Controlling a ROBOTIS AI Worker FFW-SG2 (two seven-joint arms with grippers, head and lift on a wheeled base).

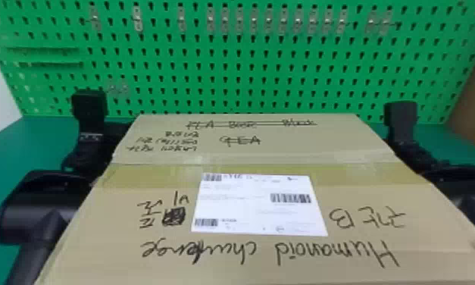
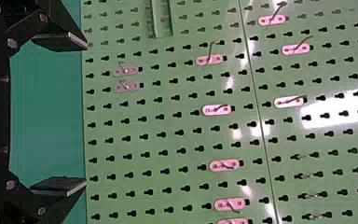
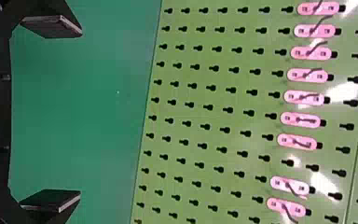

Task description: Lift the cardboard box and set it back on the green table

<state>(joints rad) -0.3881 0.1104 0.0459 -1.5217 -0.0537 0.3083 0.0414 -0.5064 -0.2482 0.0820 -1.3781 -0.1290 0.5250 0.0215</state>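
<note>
Brown cardboard box is the whole job rn: in head view it runs from dead centre down to 6 o'clock, btwn both arms. L gripper is by its edge at about 10 o'clock, R gripper at about 2. Both are spread wide w/ nothing btwn the fingers, so no pinch anywhere. Looks like a side squeeze w/ the arms imo, but contact lower down is hidden, so can't tell how firm. Also can't tell if the box is up off the green table or sitting on it.

Prob mid-squeeze, for a lift or a set-down. Tips, FWIW:
- push in equally from 9 and 3, same speed both sides
- keep the top w/ the shipping label level
- go straight up/down; drift toward 12 and you could bump the pegboard
- leave the grippers as is, closing them does zip
- on set-down, let the table take the full weight b4 easing apart

Too soft = slips, too hard = caved sides.
</note>
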